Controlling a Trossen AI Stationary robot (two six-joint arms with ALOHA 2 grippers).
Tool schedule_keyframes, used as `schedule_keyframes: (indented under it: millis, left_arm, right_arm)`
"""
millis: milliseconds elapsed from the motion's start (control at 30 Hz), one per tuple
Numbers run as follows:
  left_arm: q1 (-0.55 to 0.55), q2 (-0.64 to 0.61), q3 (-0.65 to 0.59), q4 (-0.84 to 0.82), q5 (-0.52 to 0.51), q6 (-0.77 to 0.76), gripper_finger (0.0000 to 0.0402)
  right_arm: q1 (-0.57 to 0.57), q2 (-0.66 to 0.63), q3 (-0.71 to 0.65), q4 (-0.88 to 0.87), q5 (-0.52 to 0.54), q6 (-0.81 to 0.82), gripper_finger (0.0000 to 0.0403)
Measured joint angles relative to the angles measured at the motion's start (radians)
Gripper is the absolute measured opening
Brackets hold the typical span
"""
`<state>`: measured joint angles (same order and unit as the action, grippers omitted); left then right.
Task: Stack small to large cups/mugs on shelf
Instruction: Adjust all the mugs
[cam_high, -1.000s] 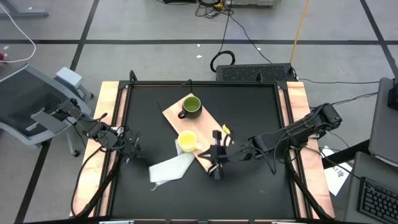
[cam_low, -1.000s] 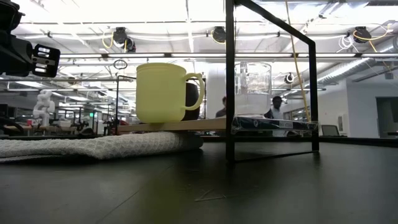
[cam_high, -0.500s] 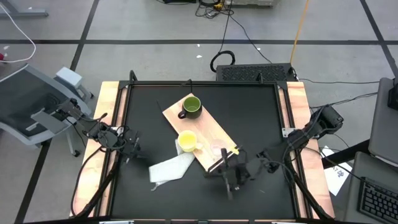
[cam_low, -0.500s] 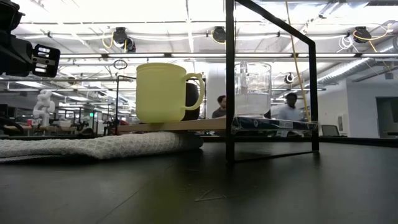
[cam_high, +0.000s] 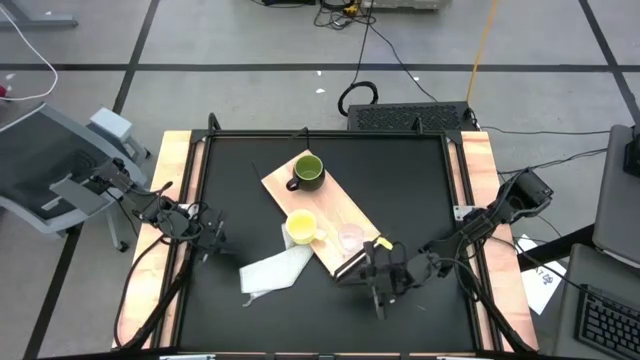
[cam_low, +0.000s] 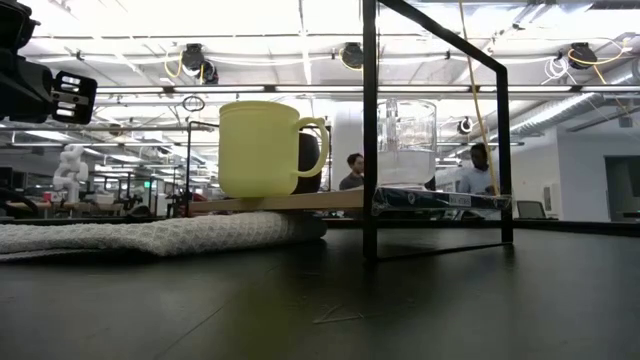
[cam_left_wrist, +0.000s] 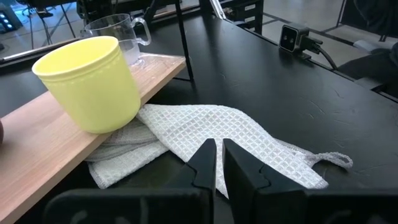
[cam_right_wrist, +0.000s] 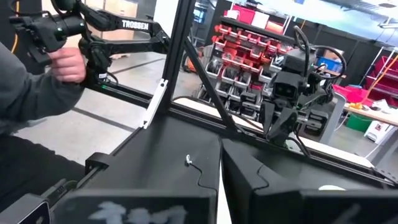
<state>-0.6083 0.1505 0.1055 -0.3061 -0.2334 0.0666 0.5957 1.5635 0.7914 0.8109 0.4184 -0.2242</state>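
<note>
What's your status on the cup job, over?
Both hands shut and empty: left hand parked at left edge, right hand off the shelf end. Green mug, yellow mug, clear cup on shelf. White cloth under shelf edge.

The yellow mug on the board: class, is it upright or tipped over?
Upright. The yellow mug stands base-down on the board, and from above its open mouth faces up.

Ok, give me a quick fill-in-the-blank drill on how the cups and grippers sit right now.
1. The yellow mug stands on the ____.
2. Between the olive-green mug and the clear cup stands the ____ mug.
3. A white cloth lies partly under the board's edge, nearest the ____ mug.
4. The right gripper, off the board's dark end, has its fingers ____.

Missing words: board; yellow; yellow; shut
</note>
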Motion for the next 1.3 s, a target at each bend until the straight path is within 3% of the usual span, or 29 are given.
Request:
schedule_keyframes:
  millis: [500,767,933,1300]
  left_arm:
    - [0.0,0.0,0.0,0.0,-0.003,-0.001,0.0031]
    - [0.0,0.0,0.0,0.0,-0.003,-0.001,0.0031]
    - [0.0,0.0,0.0,0.0,-0.003,-0.001,0.0031]
    - [0.0,0.0,0.0,0.0,-0.002,0.0,0.0031]
  right_arm:
    - [-0.001,0.0,0.0,-0.016,-0.009,-0.02,0.0006]
    - [-0.056,0.0,0.017,-0.048,0.004,0.08,0.0008]
    - [-0.097,0.0,0.027,-0.075,0.0,0.135,0.0036]
    - [-0.187,0.0,0.397,-0.775,-0.003,0.286,0.015]
